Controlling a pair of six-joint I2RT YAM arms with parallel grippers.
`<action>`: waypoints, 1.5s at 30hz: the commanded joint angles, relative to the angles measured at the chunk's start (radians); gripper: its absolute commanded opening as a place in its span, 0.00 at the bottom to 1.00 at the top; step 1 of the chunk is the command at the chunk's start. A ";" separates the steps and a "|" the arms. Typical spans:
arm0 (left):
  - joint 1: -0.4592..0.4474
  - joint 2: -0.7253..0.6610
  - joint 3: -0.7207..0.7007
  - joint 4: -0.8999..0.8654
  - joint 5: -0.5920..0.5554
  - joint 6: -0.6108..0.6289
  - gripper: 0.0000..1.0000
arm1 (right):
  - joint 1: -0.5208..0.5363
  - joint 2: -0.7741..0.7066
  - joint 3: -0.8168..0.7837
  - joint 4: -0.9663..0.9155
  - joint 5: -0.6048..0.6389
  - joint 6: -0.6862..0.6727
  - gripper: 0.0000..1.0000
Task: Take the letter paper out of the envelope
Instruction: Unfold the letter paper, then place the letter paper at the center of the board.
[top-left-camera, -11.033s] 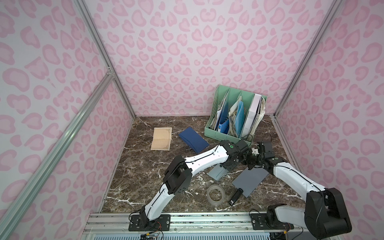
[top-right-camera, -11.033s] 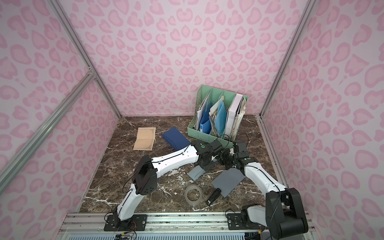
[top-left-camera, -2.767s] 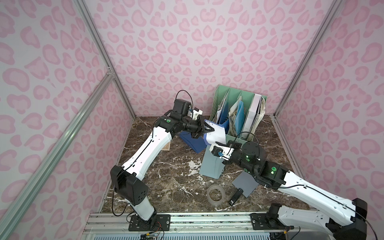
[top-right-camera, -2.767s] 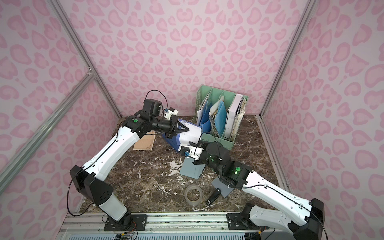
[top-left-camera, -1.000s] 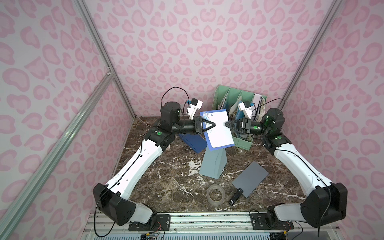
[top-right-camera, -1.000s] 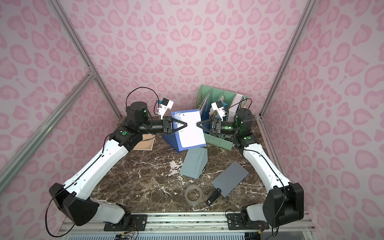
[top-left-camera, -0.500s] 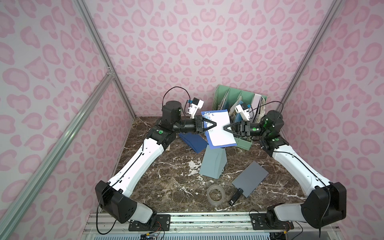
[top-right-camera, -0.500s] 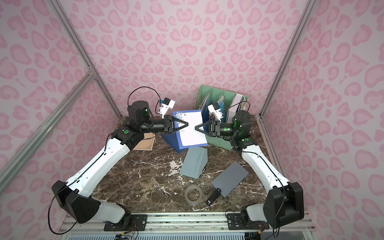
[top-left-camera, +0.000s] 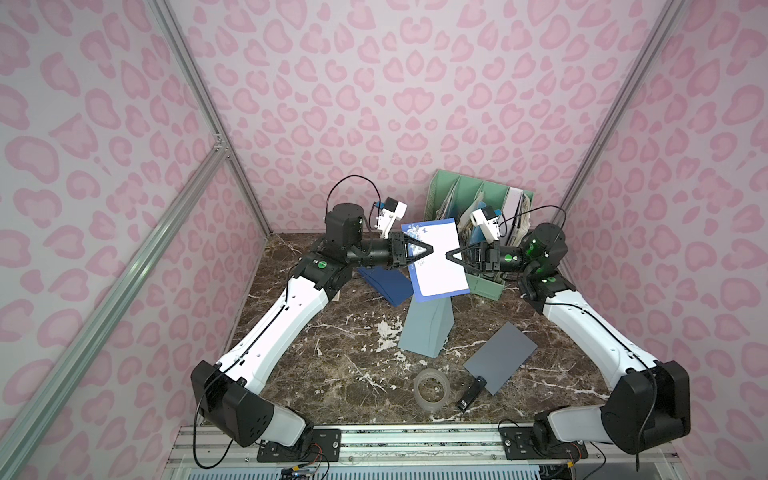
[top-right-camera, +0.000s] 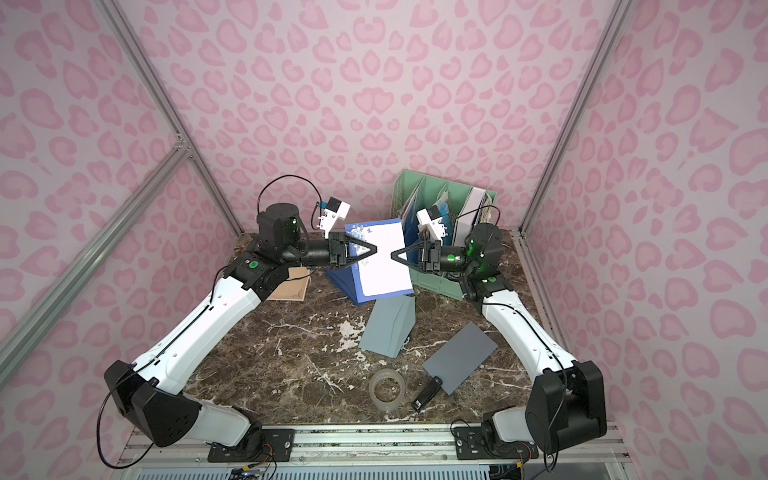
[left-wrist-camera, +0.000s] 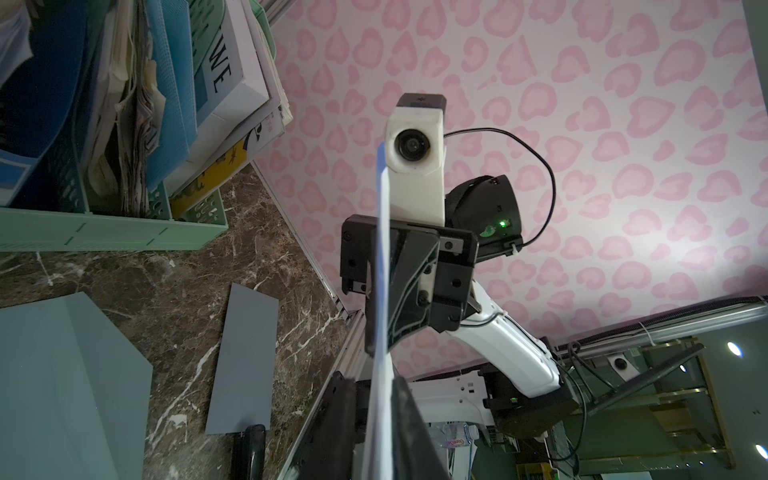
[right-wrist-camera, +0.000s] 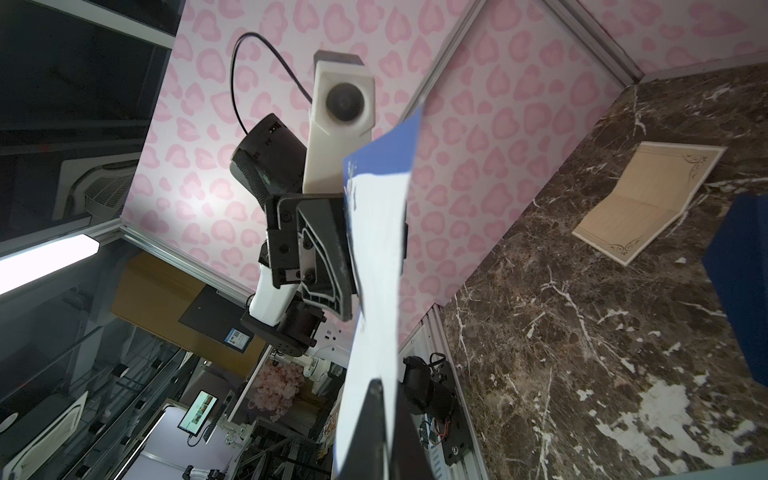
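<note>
The letter paper (top-left-camera: 438, 266) (top-right-camera: 380, 266), white with a blue border, hangs in the air above the table in both top views. My right gripper (top-left-camera: 448, 253) (right-wrist-camera: 384, 386) is shut on its right edge. My left gripper (top-left-camera: 430, 249) (left-wrist-camera: 370, 378) faces it from the left. Its jaws stand slightly apart around the paper's (left-wrist-camera: 382, 249) left edge. The grey-blue envelope (top-left-camera: 426, 328) (top-right-camera: 388, 328) sits tented on the marble below, with neither gripper touching it.
A green file rack (top-left-camera: 486, 289) full of papers stands at the back right. On the table lie a dark blue folder (top-left-camera: 384, 284), a tan card (top-right-camera: 289, 286), a grey card (top-left-camera: 500, 357), a clear tape roll (top-left-camera: 432, 388) and a small black object (top-left-camera: 469, 397).
My right gripper has moved in to the paper's right edge and shut on it. My left gripper's jaws, shut on the paper before, have parted a little.
</note>
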 joint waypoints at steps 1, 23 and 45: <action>0.002 -0.011 0.012 -0.086 -0.068 0.041 0.54 | 0.001 -0.011 0.002 0.011 0.031 -0.024 0.00; 0.087 -0.503 -0.058 -0.895 -0.958 0.037 0.94 | 0.384 0.228 -0.039 -0.089 0.414 -0.320 0.00; 0.087 -0.707 -0.018 -1.130 -1.020 0.076 0.93 | 0.718 1.045 0.593 0.048 0.615 -0.062 0.00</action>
